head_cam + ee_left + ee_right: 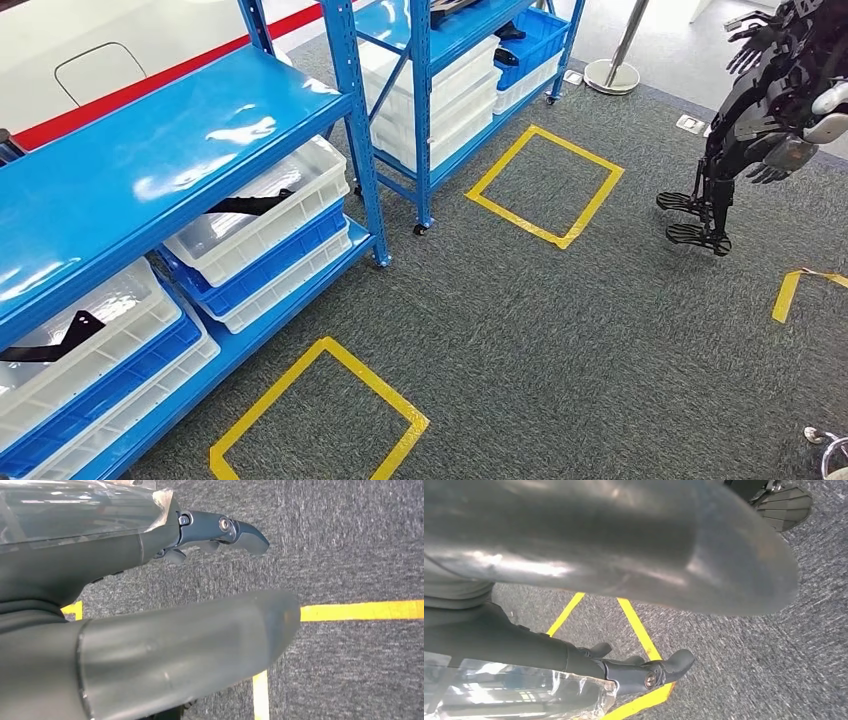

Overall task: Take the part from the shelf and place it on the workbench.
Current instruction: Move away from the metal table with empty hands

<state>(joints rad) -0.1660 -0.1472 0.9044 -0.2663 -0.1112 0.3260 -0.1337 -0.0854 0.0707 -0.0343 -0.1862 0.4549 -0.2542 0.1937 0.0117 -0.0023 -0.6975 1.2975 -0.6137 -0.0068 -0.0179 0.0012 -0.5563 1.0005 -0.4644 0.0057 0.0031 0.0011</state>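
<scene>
nothing is held by the left hand [150, 610] or right hand [614, 605], fingers apart over carpet [560, 330]; fingertips partly hidden

Open carpet [560, 330] beside blue shelving [360, 150]

No text, label, brand or number can be read in any of the views. The only markings are plain yellow tape squares [547, 186] on the grey carpet [560, 330], and they carry no lettering. The blue shelf [150, 150] and its white bins [265, 215] show no legible tags.
</scene>
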